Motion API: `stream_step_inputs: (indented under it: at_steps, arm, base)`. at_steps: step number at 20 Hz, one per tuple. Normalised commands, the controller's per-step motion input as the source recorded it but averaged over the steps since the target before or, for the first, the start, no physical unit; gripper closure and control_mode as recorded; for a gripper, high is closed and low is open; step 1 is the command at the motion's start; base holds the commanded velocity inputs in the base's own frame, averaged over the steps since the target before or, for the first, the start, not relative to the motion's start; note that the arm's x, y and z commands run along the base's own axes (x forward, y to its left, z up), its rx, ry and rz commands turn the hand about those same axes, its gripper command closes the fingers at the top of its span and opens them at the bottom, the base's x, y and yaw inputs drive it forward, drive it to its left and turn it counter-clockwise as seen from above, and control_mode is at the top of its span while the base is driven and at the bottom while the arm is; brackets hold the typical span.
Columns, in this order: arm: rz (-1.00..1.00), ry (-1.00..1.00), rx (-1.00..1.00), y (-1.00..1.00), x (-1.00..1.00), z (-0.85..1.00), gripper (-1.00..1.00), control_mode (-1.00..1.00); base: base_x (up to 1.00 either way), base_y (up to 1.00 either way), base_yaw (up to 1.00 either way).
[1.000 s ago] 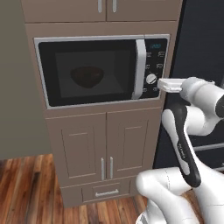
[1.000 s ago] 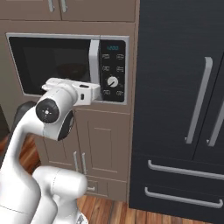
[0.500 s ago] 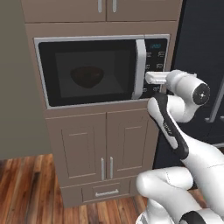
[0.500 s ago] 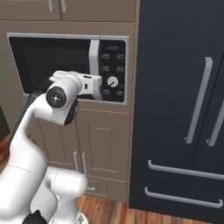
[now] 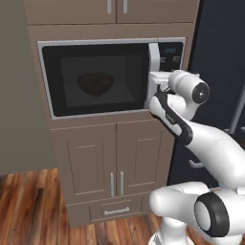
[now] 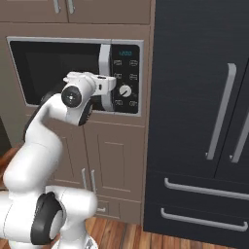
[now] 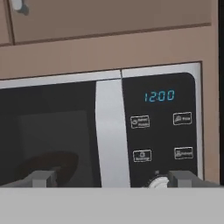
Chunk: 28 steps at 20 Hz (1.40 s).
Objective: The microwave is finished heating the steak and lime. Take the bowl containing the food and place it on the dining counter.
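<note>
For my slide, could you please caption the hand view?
Open claw facing the closed microwave at its handle.

Tan cabinets [image 5: 115, 162] run floor to top here, two lower doors with slim metal handles and a drawer [image 5: 116, 210] beneath. Just right of the cabinets stands a tall black fridge [image 6: 199, 116] with long silver handles. Brown wooden floor [image 5: 33, 206] spreads below the cabinets, a plain grey-green wall [image 5: 19, 95] on their left.

Microwave [image 7: 105, 131] control panel [image 7: 159, 127], right of frame in the hand view: blue display [image 7: 159, 96] reads "12:00", probably. Four button labels below it too blurry to read.
</note>
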Motion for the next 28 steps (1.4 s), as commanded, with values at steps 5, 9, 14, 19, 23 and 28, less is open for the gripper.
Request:
stream_step_inputs:
  at_steps: [5, 9, 14, 19, 23, 28]
  arm:
    - [0.0, 0.02, 0.0, 0.0, 0.67, 0.0, -1.0, -1.0]
    - [0.0, 0.03, 0.0, 0.0, 0.68, 0.0, -1.0, -1.0]
    - [0.0, 0.04, 0.0, 0.0, 0.61, 0.0, -1.0, -1.0]
    - [0.0, 0.08, 0.0, 0.0, 0.49, 0.0, -1.0, -1.0]
    - [0.0, 0.07, 0.0, 0.0, 0.42, 0.0, -1.0, -1.0]
    - [0.0, 0.06, 0.0, 0.0, 0.4, 0.0, -1.0, -1.0]
  base:
    - [0.0, 0.0, 0.0]
    - [0.0, 0.0, 0.0]
    - [0.0, 0.0, 0.0]
    - [0.0, 0.0, 0.0]
    - [0.0, 0.0, 0.0]
    - [0.0, 0.0, 0.0]
